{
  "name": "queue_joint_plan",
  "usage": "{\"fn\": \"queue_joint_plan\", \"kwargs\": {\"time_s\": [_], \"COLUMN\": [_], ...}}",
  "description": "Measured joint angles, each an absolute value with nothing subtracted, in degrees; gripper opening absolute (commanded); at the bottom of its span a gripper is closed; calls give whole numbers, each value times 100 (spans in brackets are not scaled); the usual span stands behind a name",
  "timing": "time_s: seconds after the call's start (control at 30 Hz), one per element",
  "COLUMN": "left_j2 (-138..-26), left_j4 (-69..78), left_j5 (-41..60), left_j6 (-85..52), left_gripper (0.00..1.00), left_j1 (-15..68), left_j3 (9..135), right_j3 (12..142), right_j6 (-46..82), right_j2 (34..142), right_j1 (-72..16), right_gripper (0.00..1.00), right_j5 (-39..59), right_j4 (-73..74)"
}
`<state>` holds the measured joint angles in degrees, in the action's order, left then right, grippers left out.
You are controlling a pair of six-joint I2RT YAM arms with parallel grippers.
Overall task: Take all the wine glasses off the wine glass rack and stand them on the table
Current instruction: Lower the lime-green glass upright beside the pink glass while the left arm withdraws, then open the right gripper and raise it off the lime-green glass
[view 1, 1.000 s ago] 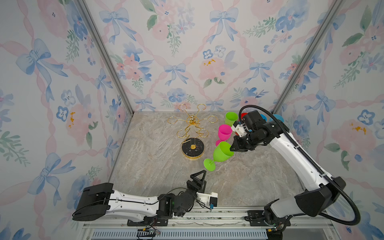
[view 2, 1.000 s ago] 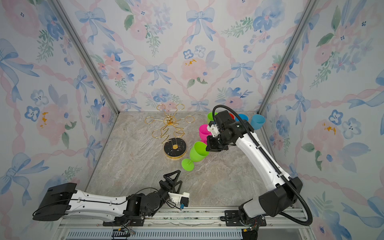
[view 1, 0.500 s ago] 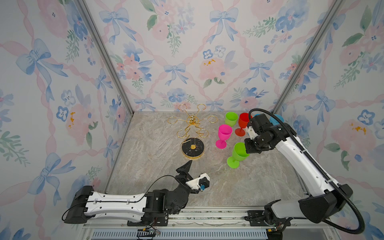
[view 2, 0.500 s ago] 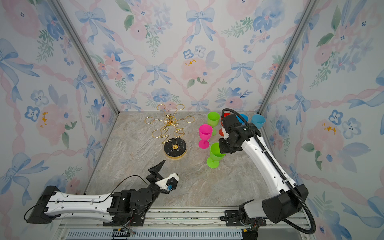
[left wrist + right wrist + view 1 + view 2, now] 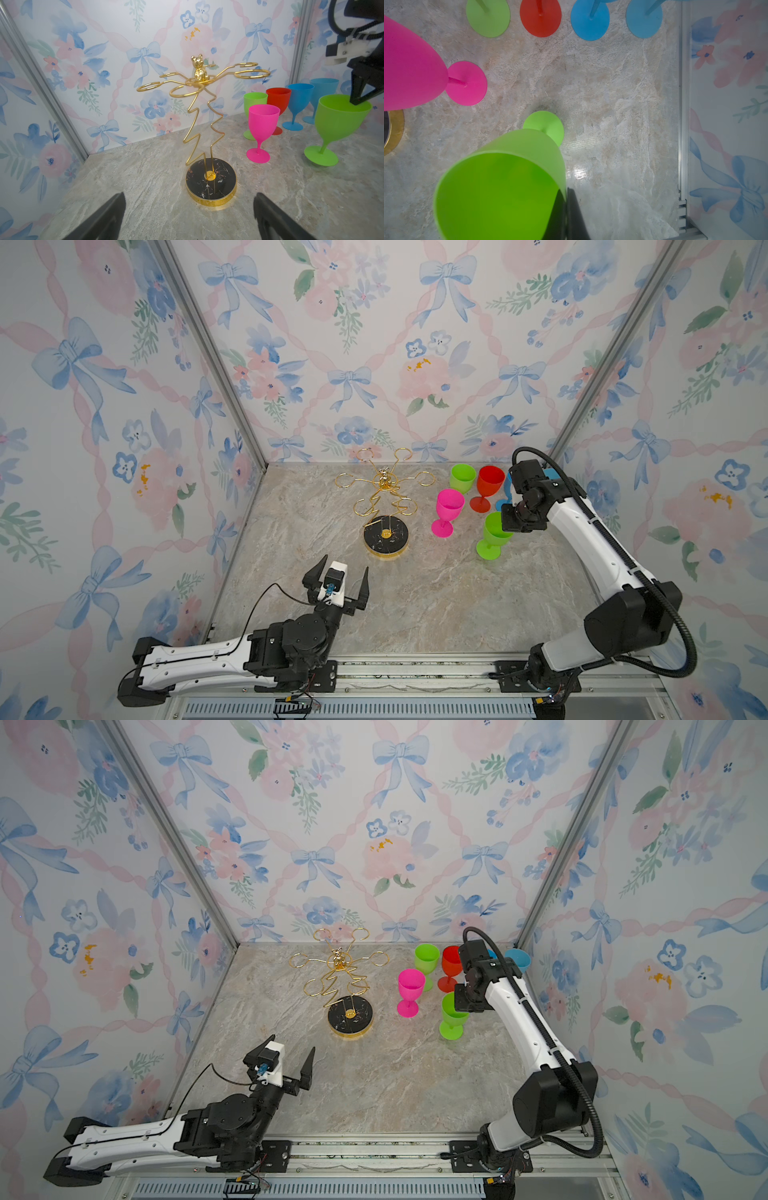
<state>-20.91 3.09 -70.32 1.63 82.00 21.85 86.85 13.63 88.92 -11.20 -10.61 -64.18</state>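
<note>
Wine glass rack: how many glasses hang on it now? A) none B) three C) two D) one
A: every ring of the wine glass rack is bare in the left wrist view and in both top views. The right gripper pinches the rim of the near green glass, well off to the side of the rack.

Bright, even, diffuse light fills every view, and both top views are crisp. Shadows on the beige marble-patterned worktop (image 5: 591,83) are faint and soft. A white glare patch shines on it beside the lime-green plastic goblet (image 5: 500,187). That goblet and the magenta plastic goblet (image 5: 411,68) look slightly soft close to the lens.
</note>
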Motion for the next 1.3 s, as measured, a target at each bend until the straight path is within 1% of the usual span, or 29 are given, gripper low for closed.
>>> {"fn": "queue_joint_plan", "kwargs": {"time_s": [0.2,0.43,0.7,0.83,1.1,1.3], "left_j2": [-1632,-1979,-2027,-2355,-2818,-3122], "left_j4": [327,301,364,377,666,895], "left_j5": [-7181,-7190,-6807,-6453,-5323,-4539], "left_j6": [21,1,-165,-272,-580,-825], "left_gripper": [98,98,98,98,98,98], "left_j1": [7839,7426,6869,6431,5015,4147], "left_j3": [2097,2067,1959,1962,1962,1964], "right_j3": [9212,9852,10158,10289,10464,10534], "right_j6": [1280,1232,1232,1232,1232,1234], "right_j2": [9550,10012,10315,10433,10665,10753], "right_j1": [-1085,-1074,-1011,-1000,-941,-908], "right_gripper": [0,0,0,0,0,0], "right_j5": [-792,-596,-419,-333,-272,-207], "right_j4": [-6274,-6250,-6233,-6243,-6254,-6261]}}
